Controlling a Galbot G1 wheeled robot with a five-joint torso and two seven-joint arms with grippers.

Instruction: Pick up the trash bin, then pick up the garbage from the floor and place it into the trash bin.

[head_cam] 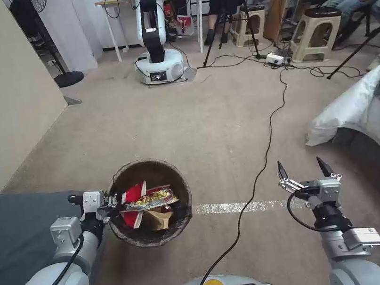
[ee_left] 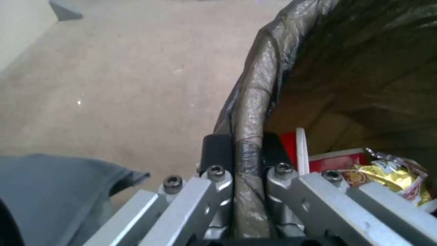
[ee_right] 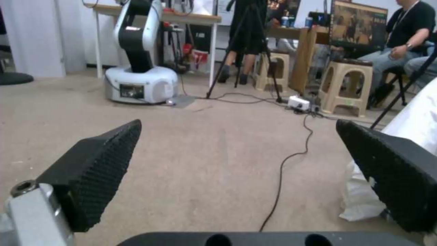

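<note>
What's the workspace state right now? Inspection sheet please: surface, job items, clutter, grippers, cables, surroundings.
Surface: beige carpet, pale tape strip.
Job items: trash bin held off the floor by its rim; red-and-white packets, foil snack wrapper, brown paper bag inside.
Clutter: no litter seen on the floor.
Grippers: left gripper clamped on the bin's bagged rim; right gripper open, empty, raised well above the carpet.
Cables: black cable crosses the carpet between the arms.
Surroundings: white bedding right, parked robot arm ahead, stools.
</note>
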